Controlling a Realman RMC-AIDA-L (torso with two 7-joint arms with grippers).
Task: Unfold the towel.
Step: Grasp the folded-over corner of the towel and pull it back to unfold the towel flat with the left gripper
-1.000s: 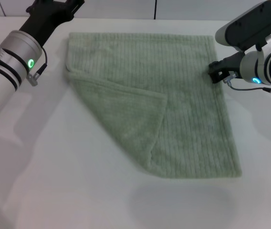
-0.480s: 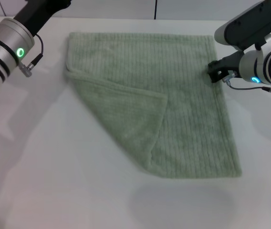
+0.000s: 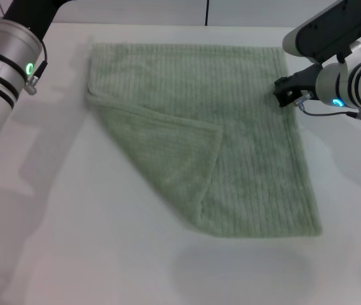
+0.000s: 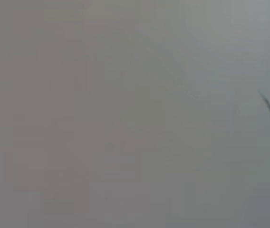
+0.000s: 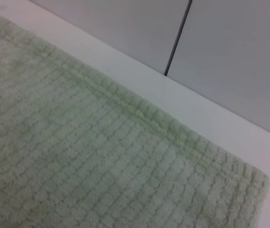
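Observation:
The pale sage-green towel (image 3: 250,127) lies flat on the white table (image 3: 72,248). Its near-left corner is folded over as a triangular flap (image 3: 168,152) that reaches the middle. My right gripper (image 3: 286,94) sits low at the towel's right edge, near the far right corner. The right wrist view shows the towel's ribbed surface and a hemmed corner (image 5: 101,156) close up. My left arm (image 3: 9,51) is raised at the far left, beyond the towel's far-left corner. Its gripper is out of the head view, and the left wrist view shows only a grey wall.
A grey wall with a dark vertical seam (image 5: 178,38) stands right behind the table's far edge. Bare table surface lies left of and in front of the towel.
My left arm has drawn back up and to the left, and its black gripper has left the head view. My right gripper has shifted slightly toward the far edge. The towel has not moved.

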